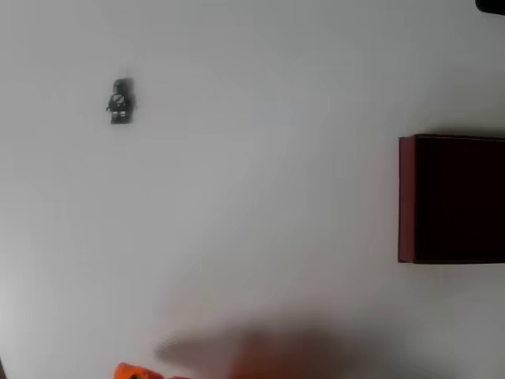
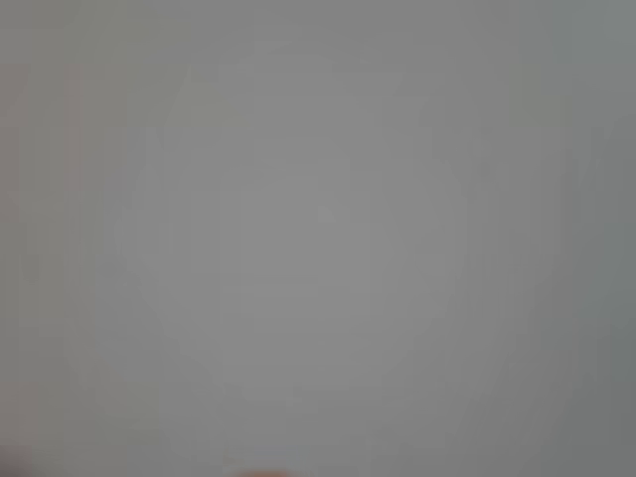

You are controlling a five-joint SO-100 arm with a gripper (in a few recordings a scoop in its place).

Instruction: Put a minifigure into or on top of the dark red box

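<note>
So the whole thing right now comes down to where the minifigure (image 1: 120, 100) sits relative to the arm. In the overhead view it's in the upper left of the frame, lying flat on the white tabletop (image 1: 260, 158) with its long axis running roughly up-down in the picture, head toward the top edge, maybe tilted a hair. The only bit of the robot I can make out is an orange piece of the gripper (image 1: 132, 371) poking in at the bottom edge, left of centre, with a blurry reddish smear next to it. So the figure lies pretty much straight up the frame from there, well apart, with nothing in between.

The dark red box (image 1: 451, 199) is over on the right edge, mid-height, partly cut off by the frame, dark inside. It's well apart from the figure too, way off to the other side.

Gripper state: honestly can't tell. The wrist view is just soft grey blur, no fingers I can pick out, and I can't make it out from the overhead view either.

My guess is nothing of the task is done yet, and the next move needs a reach toward the upper left, with the gripper lined up to close across the figure's narrow width.
</note>
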